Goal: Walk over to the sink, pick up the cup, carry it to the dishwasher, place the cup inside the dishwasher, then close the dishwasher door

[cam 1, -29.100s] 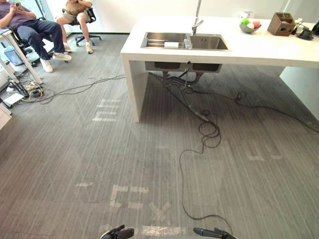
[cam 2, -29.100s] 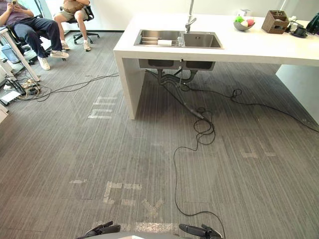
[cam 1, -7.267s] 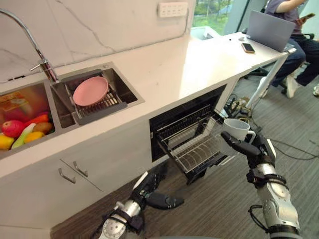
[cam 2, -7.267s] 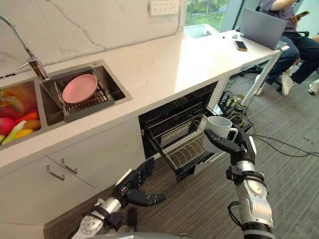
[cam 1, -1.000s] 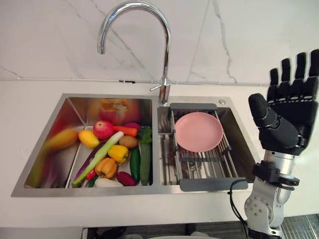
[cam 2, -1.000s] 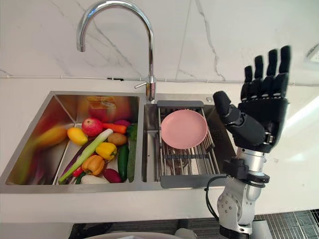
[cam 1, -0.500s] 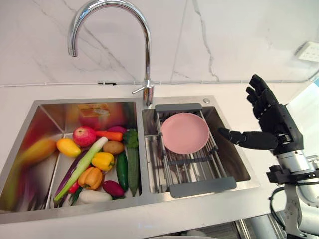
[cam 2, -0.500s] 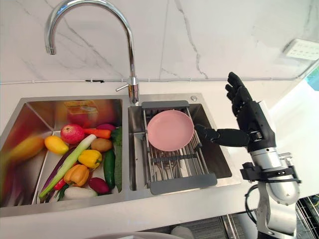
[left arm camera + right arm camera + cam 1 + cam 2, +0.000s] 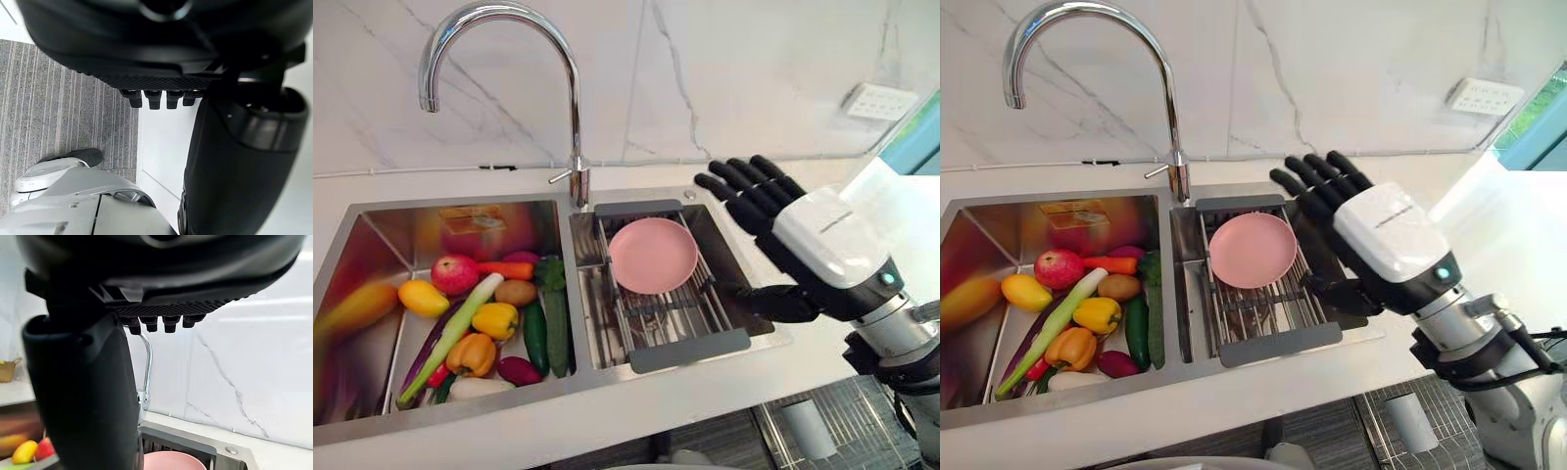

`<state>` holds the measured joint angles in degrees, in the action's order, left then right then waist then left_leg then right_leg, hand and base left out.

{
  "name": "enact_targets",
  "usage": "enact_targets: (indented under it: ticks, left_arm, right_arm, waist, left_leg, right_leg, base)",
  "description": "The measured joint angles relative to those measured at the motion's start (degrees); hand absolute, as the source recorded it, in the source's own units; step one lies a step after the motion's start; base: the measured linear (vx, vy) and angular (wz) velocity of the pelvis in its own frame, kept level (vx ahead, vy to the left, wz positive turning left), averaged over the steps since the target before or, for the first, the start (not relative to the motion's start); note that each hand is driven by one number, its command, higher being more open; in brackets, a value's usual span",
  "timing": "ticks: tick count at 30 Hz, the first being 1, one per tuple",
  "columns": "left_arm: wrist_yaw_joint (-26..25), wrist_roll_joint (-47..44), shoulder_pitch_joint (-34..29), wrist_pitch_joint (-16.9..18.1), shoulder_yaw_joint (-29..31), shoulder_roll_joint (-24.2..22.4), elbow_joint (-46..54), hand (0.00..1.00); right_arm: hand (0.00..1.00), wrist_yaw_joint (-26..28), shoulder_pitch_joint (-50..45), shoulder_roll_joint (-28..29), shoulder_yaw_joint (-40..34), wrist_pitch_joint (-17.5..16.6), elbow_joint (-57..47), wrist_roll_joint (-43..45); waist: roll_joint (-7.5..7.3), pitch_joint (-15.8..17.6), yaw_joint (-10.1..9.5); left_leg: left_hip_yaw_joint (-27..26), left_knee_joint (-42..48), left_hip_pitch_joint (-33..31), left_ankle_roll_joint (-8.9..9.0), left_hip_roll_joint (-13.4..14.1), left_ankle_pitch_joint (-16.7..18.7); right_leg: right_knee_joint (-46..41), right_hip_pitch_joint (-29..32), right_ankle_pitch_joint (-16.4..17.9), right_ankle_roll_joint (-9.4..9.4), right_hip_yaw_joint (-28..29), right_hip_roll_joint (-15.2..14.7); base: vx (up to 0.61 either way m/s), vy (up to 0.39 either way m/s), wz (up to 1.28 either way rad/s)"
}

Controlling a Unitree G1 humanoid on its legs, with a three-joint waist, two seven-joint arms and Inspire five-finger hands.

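My right hand (image 9: 822,235) hovers back-up over the right rim of the steel sink (image 9: 607,380), fingers straight and spread, holding nothing. In its wrist view the fingertips (image 9: 161,323) and thumb (image 9: 88,396) stand straight, with the tap and a pink plate (image 9: 171,461) beyond. A whitish cup-shaped thing (image 9: 810,429) lies on a wire rack (image 9: 1371,416) below the counter's front edge. My left hand (image 9: 161,49) hangs low beside a white cabinet front over grey carpet, fingers straight, with nothing in it.
A pink plate (image 9: 651,255) rests on a grey drying rack (image 9: 690,350) in the right basin. The left basin holds several toy fruits and vegetables (image 9: 489,313). A tall curved tap (image 9: 573,117) stands behind the divider. A wall socket (image 9: 879,101) sits at the back right.
The camera has swung slightly right. My right hand has turned from edge-on to back-up and moved closer, over the sink's right rim.
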<state>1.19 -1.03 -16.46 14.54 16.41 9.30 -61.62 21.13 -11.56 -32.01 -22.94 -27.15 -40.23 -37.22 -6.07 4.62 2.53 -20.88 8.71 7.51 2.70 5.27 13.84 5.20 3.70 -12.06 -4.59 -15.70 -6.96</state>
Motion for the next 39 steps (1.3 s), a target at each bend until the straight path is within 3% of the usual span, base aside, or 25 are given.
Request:
enact_targets:
  ticks: [9, 18, 26, 39]
  left_arm:
    - [0.02, 0.53, 0.04, -0.49, -0.06, 0.30, 0.07, 1.00]
    - [0.02, 1.09, 0.05, -1.06, -1.24, 0.75, -0.10, 1.00]
    - [0.02, 1.15, 0.64, -1.03, -2.98, 0.86, 0.08, 1.00]
    - [0.47, 1.15, 1.10, -1.07, -5.29, -0.10, 0.33, 1.00]
  right_arm:
    - [1.00, -1.23, -0.01, -0.07, 7.77, 0.71, 4.41, -12.47]
    - [1.00, -7.15, 0.74, 0.11, 11.09, 3.12, 9.85, -14.25]
    - [1.00, -8.12, 1.09, 0.73, 13.86, 3.26, 12.61, -14.96]
    - [1.00, -11.01, 4.91, 0.93, 19.96, 3.24, 19.85, -19.27]
  waist:
    - [-0.30, -0.51, -0.20]
    - [-0.09, -1.89, -0.54]
    - [0.19, -1.90, -1.34]
    - [2.26, -2.25, -1.88]
  left_leg:
    - [0.74, 0.13, -0.06, 0.05, -0.02, 0.04]
    - [1.62, 0.13, -0.28, 0.09, 0.00, -0.17]
    - [2.93, -0.30, -0.49, 0.22, 0.02, -0.77]
    - [4.68, -0.55, -0.82, 0.25, -0.01, -1.43]
  right_leg:
    - [-0.25, -0.34, -0.19, 0.21, -0.52, -0.14]
    - [0.02, -0.63, -0.01, 0.46, -1.29, -0.26]
    - [0.04, -0.88, 0.09, 0.61, -2.31, -0.31]
    - [0.08, -1.57, 0.25, 0.77, -4.13, -0.63]
  base:
    - [-0.01, -0.004, 0.02]
    - [-0.04, -0.016, 0.05]
    - [-0.03, -0.021, 0.07]
    - [-0.03, -0.011, 0.07]
